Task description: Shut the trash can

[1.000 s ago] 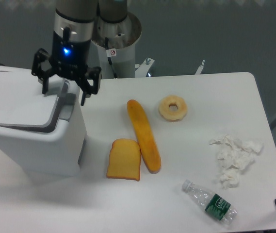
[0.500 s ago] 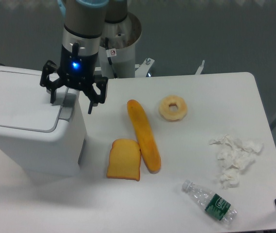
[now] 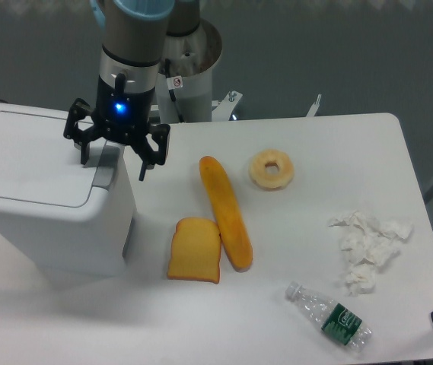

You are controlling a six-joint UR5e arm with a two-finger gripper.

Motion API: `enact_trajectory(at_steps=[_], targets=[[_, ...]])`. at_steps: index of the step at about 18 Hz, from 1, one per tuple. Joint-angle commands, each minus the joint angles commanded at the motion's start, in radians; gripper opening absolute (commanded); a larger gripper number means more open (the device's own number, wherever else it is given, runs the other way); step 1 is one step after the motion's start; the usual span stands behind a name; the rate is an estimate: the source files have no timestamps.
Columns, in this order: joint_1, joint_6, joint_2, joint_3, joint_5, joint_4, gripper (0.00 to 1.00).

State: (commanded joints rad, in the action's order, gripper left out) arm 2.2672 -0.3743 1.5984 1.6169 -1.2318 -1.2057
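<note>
Large boxy white plastic trash can at table's left edge, flat lid down flush: closing looks done. Black two-finger gripper over grey latch, jaws spread wide, holding nothing. Left: retreat.

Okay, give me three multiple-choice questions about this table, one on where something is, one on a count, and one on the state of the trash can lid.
1. Where does the water bottle lie?
A. on the trash can
B. near the table's front right corner
C. beside the ring-shaped pastry

2. How many bread-like food items are on the table?
A. one
B. three
C. five

3. How is the trash can lid?
A. down flat
B. standing upright
C. removed

Answers:
1. B, it lies on its side below the crumpled tissue.
2. B, the toast slice, long loaf and ring-shaped pastry.
3. A, the lid sits level under the open end effector.
</note>
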Motion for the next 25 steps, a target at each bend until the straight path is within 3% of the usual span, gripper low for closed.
enact_trajectory(at_steps=[3,4,6,12,15,19,22,25], targets=[[0.002,0.009,0.014,-0.093,-0.008,-0.038,1.00],[0.008,0.009,0.018,-0.112,-0.027,-0.072,1.00],[0.049,-0.004,0.012,-0.115,-0.055,-0.084,1.00],[0.299,-0.249,0.029,-0.111,-0.084,-0.075,1.00],[0.382,-0.462,0.069,-0.108,-0.201,-0.078,1.00],[0.488,-0.653,0.149,-0.109,-0.219,-0.069,1.00],[0.547,-0.783,0.225,-0.109,-0.227,-0.006,1.00],[0.577,-0.964,0.316,-0.112,-0.345,0.041,1.00]])
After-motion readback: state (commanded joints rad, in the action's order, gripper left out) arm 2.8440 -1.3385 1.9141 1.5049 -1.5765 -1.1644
